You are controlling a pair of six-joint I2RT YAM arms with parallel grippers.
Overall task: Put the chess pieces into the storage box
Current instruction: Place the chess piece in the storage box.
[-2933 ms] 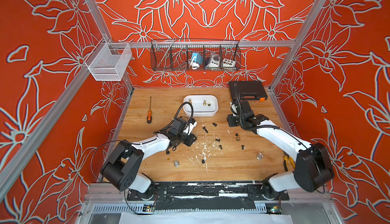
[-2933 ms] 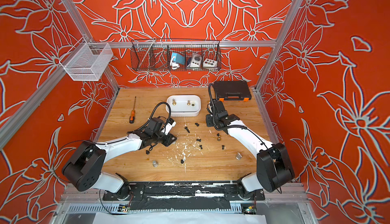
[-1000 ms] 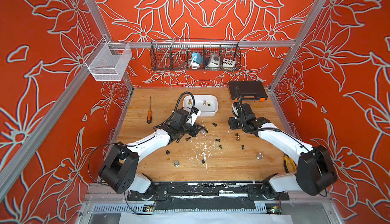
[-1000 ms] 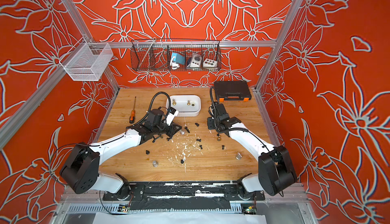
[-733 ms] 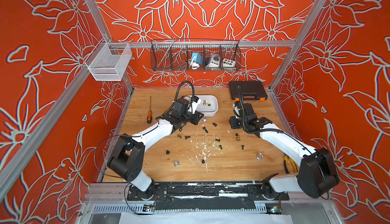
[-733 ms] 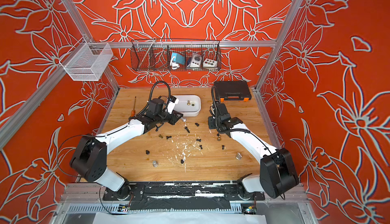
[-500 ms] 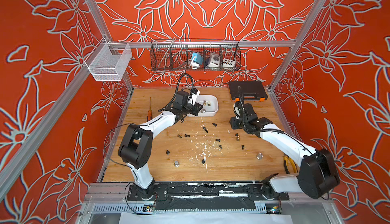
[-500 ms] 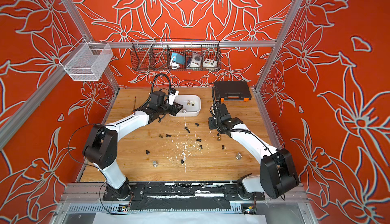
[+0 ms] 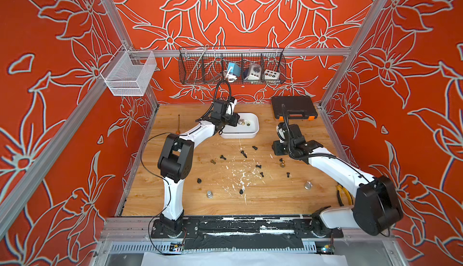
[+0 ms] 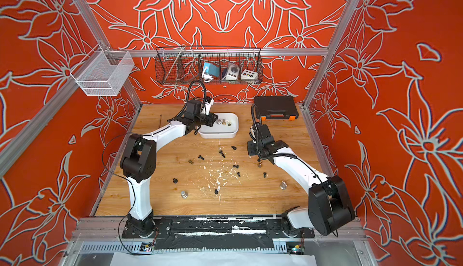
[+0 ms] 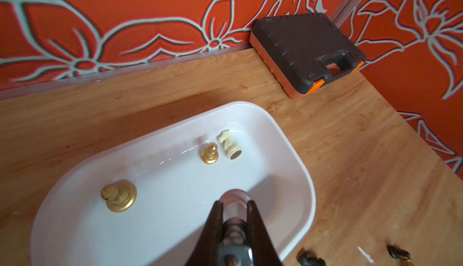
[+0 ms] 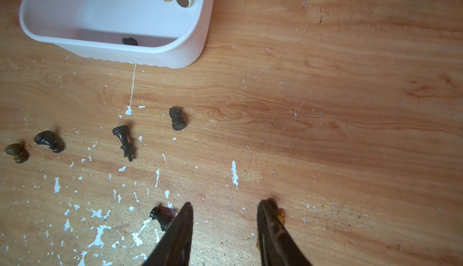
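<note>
Left wrist view shows your left gripper (image 11: 234, 206) clamped on a silver chess piece (image 11: 234, 197) above the storage box (image 9: 240, 135) — upper centre in a top view. Loose black chess pieces (image 9: 243, 153) lie mid-frame; right of them, your right gripper (image 12: 226, 203) stands parted — holding nothing.

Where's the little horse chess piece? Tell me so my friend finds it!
Look at the white storage box at the back of the wooden table, next to the black case. The horse lies on its side inside, at the end nearest that case, beside a small gold pawn. It's the only cream piece; the rest are gold, silver or black.
</note>
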